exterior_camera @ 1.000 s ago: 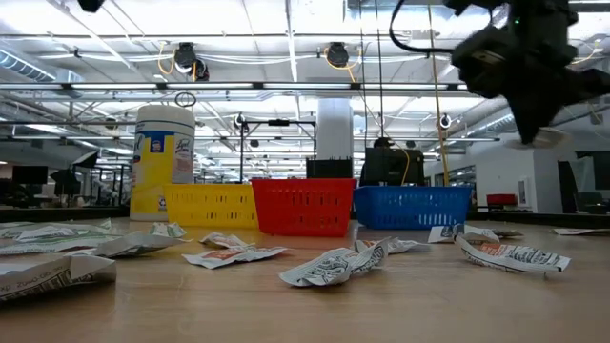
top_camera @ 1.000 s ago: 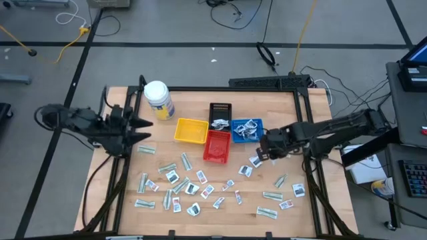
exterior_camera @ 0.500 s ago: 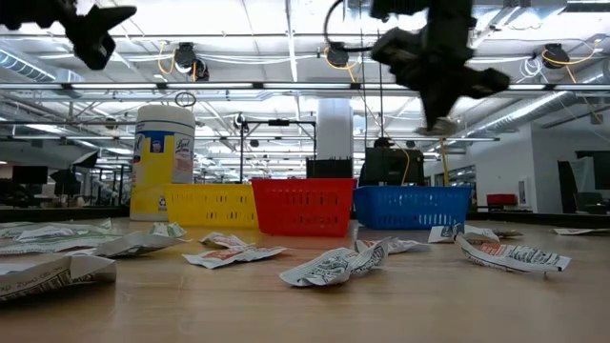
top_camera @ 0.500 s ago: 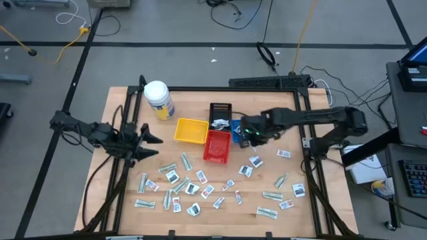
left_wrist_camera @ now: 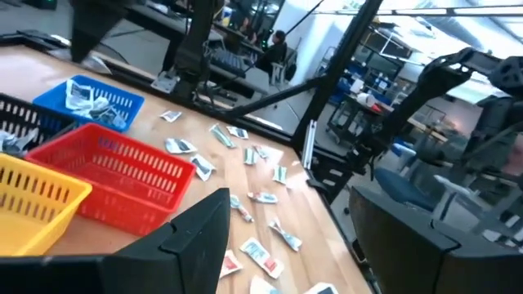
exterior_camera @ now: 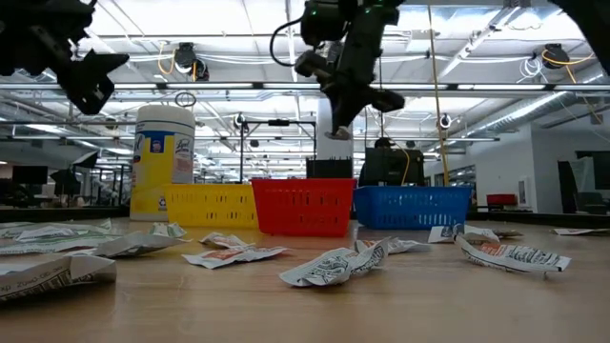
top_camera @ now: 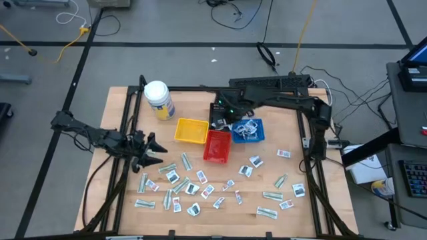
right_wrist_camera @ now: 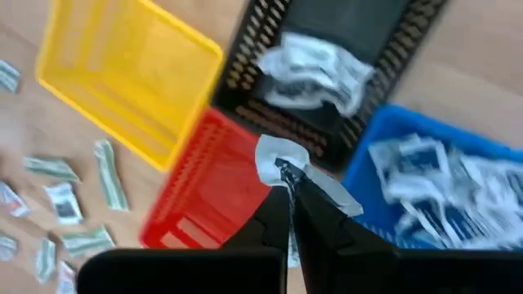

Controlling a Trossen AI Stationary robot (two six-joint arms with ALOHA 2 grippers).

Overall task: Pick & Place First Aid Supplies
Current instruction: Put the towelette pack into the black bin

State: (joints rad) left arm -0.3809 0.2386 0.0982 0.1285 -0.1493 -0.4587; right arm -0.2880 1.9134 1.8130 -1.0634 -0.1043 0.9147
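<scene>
Your right gripper (right_wrist_camera: pixel 288 189) is clamped on a white packet (right_wrist_camera: pixel 274 155) above the black tray (right_wrist_camera: pixel 359 33). Your left gripper (top_camera: pixel 152 150) has its fingers apart and holds nothing.

Four small trays, centre of the high view: one yellow tray (top_camera: pixel 191 131), one red tray (top_camera: pixel 217 146), one blue tray (top_camera: pixel 247 131), one black tray (top_camera: pixel 220 113). One white jar (top_camera: pixel 158 99) with a yellow label, upper left of the table (top_camera: pixel 280 200). Loose first aid packets (top_camera: pixel 190 188) across the lower half of the table: roughly thirty, too small for an exact count. More packets lie in the blue and black trays, count unclear. Two arms, one per side.
</scene>
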